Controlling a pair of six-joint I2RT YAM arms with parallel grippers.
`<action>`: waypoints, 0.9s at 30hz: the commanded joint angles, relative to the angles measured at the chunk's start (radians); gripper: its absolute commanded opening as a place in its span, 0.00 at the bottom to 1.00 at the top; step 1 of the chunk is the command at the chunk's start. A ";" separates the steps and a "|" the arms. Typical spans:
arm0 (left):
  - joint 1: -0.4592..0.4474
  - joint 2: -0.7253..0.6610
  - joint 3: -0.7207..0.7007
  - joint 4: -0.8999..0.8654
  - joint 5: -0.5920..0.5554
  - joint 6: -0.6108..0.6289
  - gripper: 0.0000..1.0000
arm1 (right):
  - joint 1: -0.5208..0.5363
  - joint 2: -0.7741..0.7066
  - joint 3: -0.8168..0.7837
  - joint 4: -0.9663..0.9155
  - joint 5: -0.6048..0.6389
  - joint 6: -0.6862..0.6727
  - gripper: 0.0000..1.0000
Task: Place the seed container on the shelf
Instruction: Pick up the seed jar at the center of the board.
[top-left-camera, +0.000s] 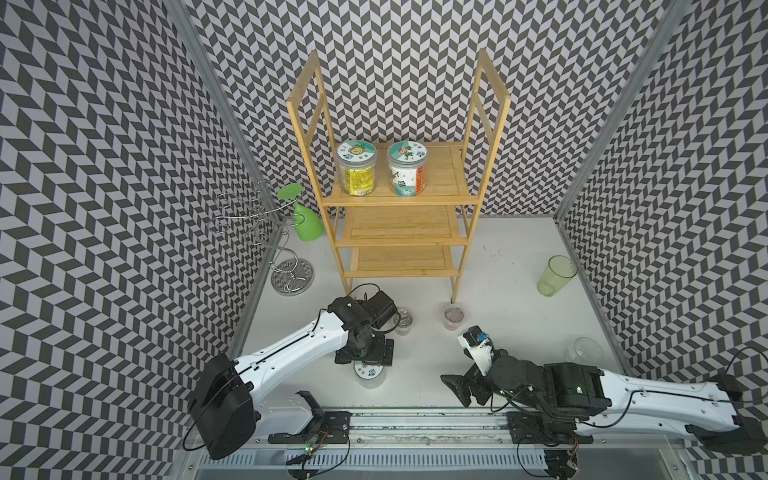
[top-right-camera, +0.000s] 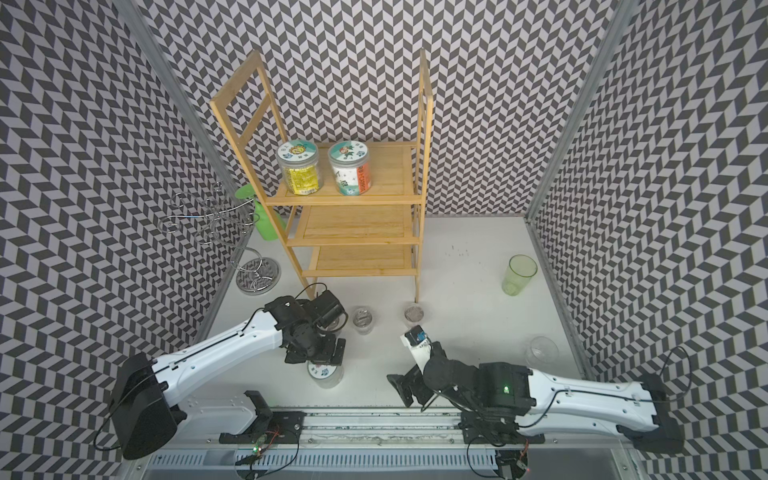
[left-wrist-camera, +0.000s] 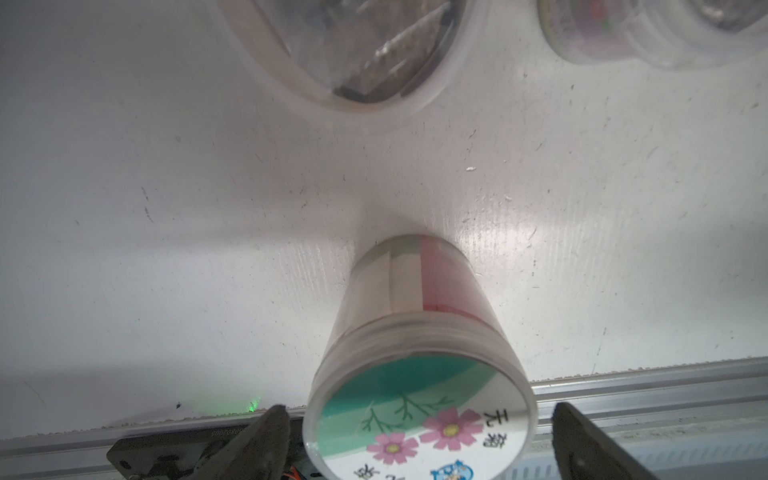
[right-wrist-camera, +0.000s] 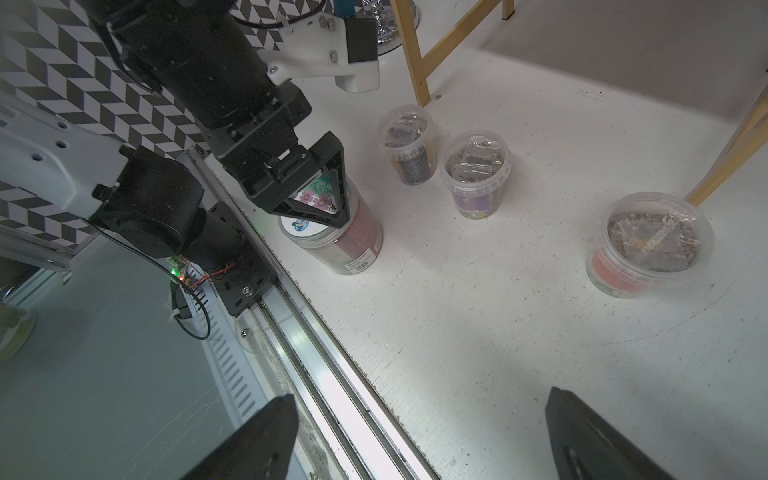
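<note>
The seed container (left-wrist-camera: 419, 374) is a clear jar with a flower-printed lid. It stands upright near the table's front edge in both top views (top-left-camera: 369, 372) (top-right-camera: 325, 372) and in the right wrist view (right-wrist-camera: 347, 235). My left gripper (left-wrist-camera: 419, 411) points down over it, open, one finger on each side of the lid with small gaps; it also shows from above (top-left-camera: 366, 356) (top-right-camera: 318, 354). My right gripper (right-wrist-camera: 419, 397) is open and empty, well above the table near the front edge to the jar's right (top-left-camera: 459, 390). The bamboo shelf (top-left-camera: 440, 178) (top-right-camera: 388, 178) stands at the back.
Two labelled jars (top-left-camera: 355, 170) (top-left-camera: 407, 170) stand on the shelf's top tier. Small clear tubs (top-left-camera: 404, 321) (top-left-camera: 454, 316) sit in front of the shelf legs. A green cup (top-left-camera: 556, 275) and a clear glass (top-left-camera: 586, 351) are at the right; a wire stand (top-left-camera: 291, 276) and a green bottle (top-left-camera: 306, 222) at the left.
</note>
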 joint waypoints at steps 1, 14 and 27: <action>0.005 0.000 -0.026 0.024 -0.017 0.008 1.00 | 0.005 -0.008 -0.005 0.025 0.022 0.016 0.97; -0.005 0.014 -0.052 0.049 0.005 0.001 0.99 | 0.004 0.004 -0.005 0.026 0.020 0.015 0.97; -0.044 0.055 -0.002 -0.017 -0.018 0.027 0.88 | 0.006 0.001 -0.008 0.023 0.020 0.022 0.97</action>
